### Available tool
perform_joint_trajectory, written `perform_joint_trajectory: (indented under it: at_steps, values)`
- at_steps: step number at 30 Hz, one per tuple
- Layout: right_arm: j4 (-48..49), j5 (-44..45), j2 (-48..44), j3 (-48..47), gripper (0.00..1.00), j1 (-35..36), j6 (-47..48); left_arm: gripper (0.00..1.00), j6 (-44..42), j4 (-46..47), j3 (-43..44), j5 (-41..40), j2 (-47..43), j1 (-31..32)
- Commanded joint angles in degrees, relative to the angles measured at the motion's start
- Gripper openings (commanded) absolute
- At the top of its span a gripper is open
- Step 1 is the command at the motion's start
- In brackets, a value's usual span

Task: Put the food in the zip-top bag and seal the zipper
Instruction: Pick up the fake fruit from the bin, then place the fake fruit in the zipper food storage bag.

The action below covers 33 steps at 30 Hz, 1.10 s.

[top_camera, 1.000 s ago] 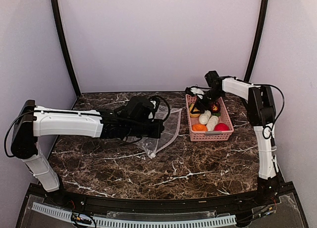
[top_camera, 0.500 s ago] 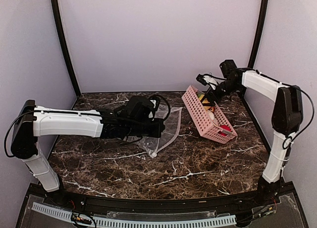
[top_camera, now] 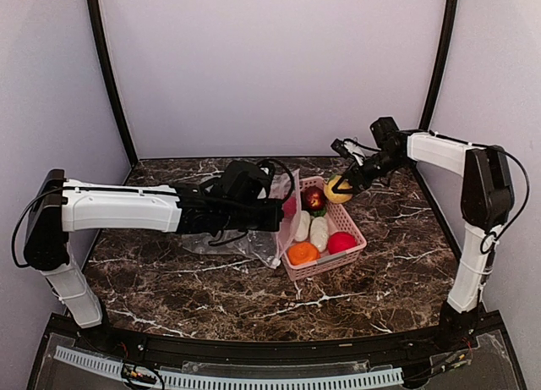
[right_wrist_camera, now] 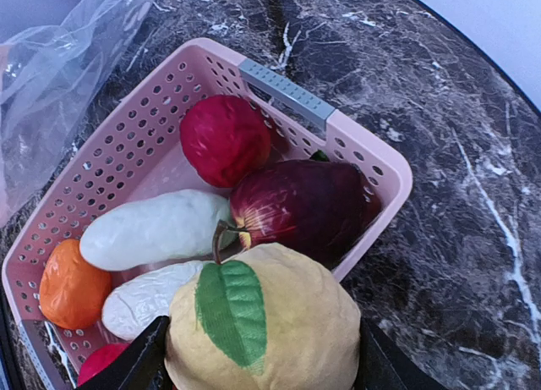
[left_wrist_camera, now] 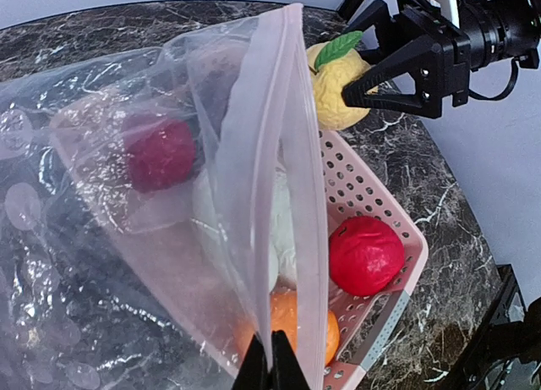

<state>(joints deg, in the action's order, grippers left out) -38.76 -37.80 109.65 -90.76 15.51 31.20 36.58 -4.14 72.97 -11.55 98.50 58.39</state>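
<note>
My left gripper (top_camera: 277, 216) is shut on the edge of the zip-top bag (top_camera: 249, 244) and holds it upright; the left wrist view shows its pinkish-white zipper (left_wrist_camera: 289, 153) rising from my fingertips (left_wrist_camera: 270, 366). My right gripper (top_camera: 345, 184) is shut on a yellowish-tan fruit (top_camera: 335, 188) with a green leaf (right_wrist_camera: 262, 322), just above the far end of the pink basket (top_camera: 357, 238). In the basket lie a maroon fruit (right_wrist_camera: 304, 204), a red one (right_wrist_camera: 224, 139), two white oblong ones (right_wrist_camera: 156, 229), an orange one (right_wrist_camera: 72, 284) and another red one (left_wrist_camera: 365, 255).
The basket's rim (right_wrist_camera: 287, 90) stands right beside the bag's open edge (left_wrist_camera: 254, 111). The dark marble table (top_camera: 279, 297) runs to its front edge, with black frame posts (top_camera: 110, 77) at both back corners and a pale wall behind.
The basket was tipped up and dragged left; it now sits flat beside the bag. My right gripper has lifted the yellowish fruit out of it. My left arm has barely moved.
</note>
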Motion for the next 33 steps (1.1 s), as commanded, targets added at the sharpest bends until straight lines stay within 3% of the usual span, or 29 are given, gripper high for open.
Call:
perform_joint_trajectory:
  at_steps: [1, 10, 17, 25, 33]
  values:
    - [1.5, -3.8, 0.3, 0.9, 0.52, 0.4, -2.3, 0.01, 4.2, -8.7, -1.1, -6.0, -3.9, 0.0]
    - [1.0, -6.1, -7.0, 2.9, 0.52, 1.6, -4.1, 0.01, 3.9, -10.5, -4.8, -9.1, -10.8, 0.0]
    - [-1.2, -12.0, -13.8, 2.7, 0.53, 7.6, -6.2, 0.01, 3.0, -10.5, -4.0, -11.2, -12.0, 0.0]
    - [2.7, -29.5, -12.8, -2.3, 0.51, 14.5, -19.8, 0.01, 3.4, -6.5, -0.6, -10.3, -10.1, 0.0]
    - [12.8, -33.6, -8.6, -2.0, 0.51, 16.2, -32.9, 0.01, 4.9, 0.9, -0.8, -6.2, -10.6, 0.0]
